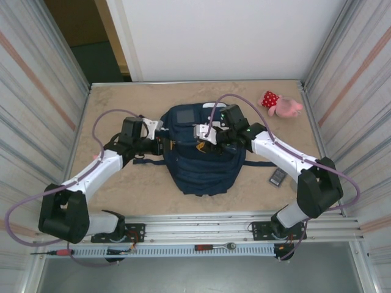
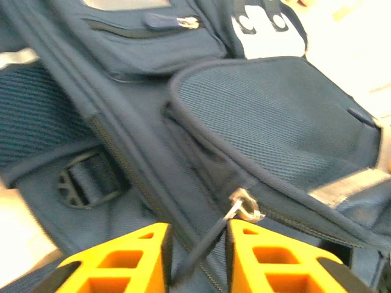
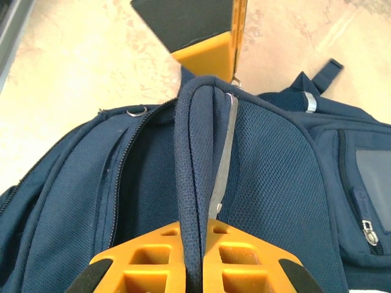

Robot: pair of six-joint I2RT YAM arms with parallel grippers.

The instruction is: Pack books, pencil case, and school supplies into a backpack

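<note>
Now | left tool (image 2: 197,238) aimed at zipper pull (image 2: 244,206), slightly parted | right tool (image 3: 195,232) pinching backpack (image 3: 275,165) fold

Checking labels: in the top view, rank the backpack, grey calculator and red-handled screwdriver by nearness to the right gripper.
1. backpack, centre, pinched by the right gripper.
2. calculator, off the backpack's right side.
3. screwdriver, far left, near edge.

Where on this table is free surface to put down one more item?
Free: the far left corner of the beige table, behind the left arm; the near strip between the navy blue fabric backpack and the metal rail. Crowded: the right side, with the pink plush toy, the small dark grey calculator and the right arm.
</note>
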